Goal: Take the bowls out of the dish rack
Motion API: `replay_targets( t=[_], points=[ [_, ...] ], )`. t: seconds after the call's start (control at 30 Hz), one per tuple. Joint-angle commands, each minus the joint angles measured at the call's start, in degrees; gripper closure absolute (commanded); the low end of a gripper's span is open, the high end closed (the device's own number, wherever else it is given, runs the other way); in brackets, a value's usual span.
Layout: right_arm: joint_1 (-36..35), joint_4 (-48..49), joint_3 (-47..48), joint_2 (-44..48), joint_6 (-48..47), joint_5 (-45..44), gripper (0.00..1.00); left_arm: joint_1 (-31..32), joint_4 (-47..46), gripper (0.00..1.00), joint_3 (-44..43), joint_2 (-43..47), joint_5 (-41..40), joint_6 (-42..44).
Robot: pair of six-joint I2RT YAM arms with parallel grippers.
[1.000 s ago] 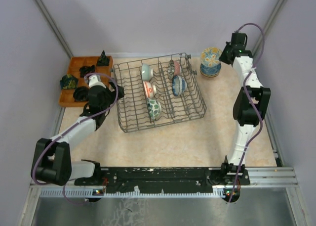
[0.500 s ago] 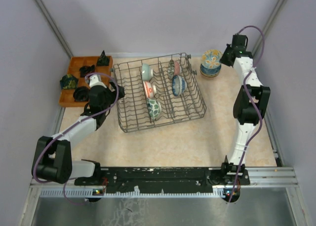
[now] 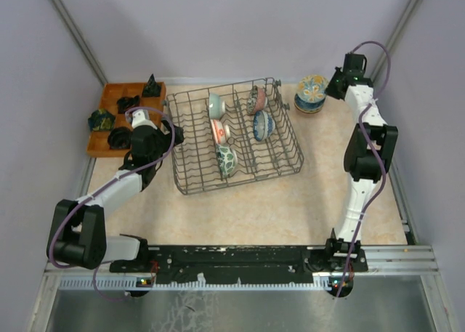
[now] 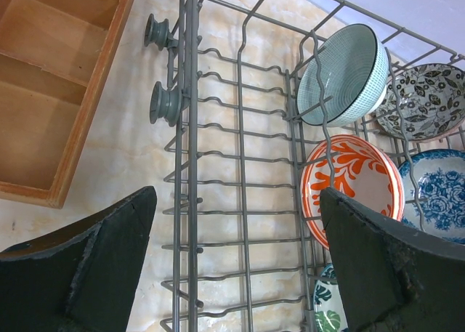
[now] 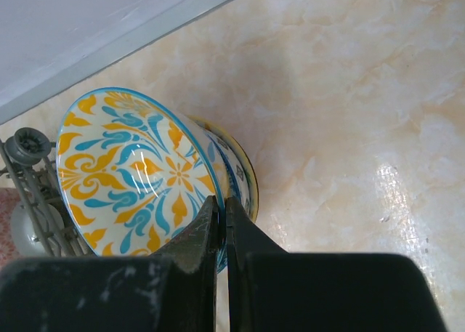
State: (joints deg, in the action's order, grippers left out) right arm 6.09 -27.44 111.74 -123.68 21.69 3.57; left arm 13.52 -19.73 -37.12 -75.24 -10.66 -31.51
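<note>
The dish rack (image 3: 280,154) stands mid-table holding several bowls on edge: pale green (image 3: 215,104), red-and-white (image 3: 220,131), leaf-patterned (image 3: 227,160), blue-and-white (image 3: 263,125) and a dark floral one (image 3: 256,99). My left gripper (image 3: 174,134) hangs open over the rack's left side (image 4: 190,128), its fingers (image 4: 102,259) wide apart, with the red-and-white bowl (image 4: 349,183) by the right finger. My right gripper (image 5: 221,201) is shut on the rim of a yellow-and-blue bowl (image 5: 131,165), tilted just over a stack of bowls (image 3: 310,103) at the back right.
An orange wooden tray (image 3: 109,94) with dark objects sits at the back left, its edge (image 4: 87,121) close beside the rack. The walls close in at both sides and the back. Bare tabletop lies in front of the rack.
My right gripper has shifted slightly right and lowered the yellow-and-blue bowl toward the stack. The left arm has not moved.
</note>
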Motion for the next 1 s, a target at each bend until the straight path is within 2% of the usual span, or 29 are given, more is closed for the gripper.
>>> replay_targets(
  t=[0.0,0.63,0.97],
  points=[
    [0.42,4.55,-0.04,-0.26,1.07,2.46,1.00,0.02,-2.06,0.01,0.03,-0.09,0.71,0.02],
    [0.41,6.17,-5.40,2.30,1.60,3.58,1.00,0.01,-2.42,0.01,0.12,-0.08,1.03,-0.01],
    [0.42,6.14,-6.92,6.35,1.25,2.72,0.83,0.02,-2.68,0.01,0.39,-0.08,1.42,-0.31]
  ],
)
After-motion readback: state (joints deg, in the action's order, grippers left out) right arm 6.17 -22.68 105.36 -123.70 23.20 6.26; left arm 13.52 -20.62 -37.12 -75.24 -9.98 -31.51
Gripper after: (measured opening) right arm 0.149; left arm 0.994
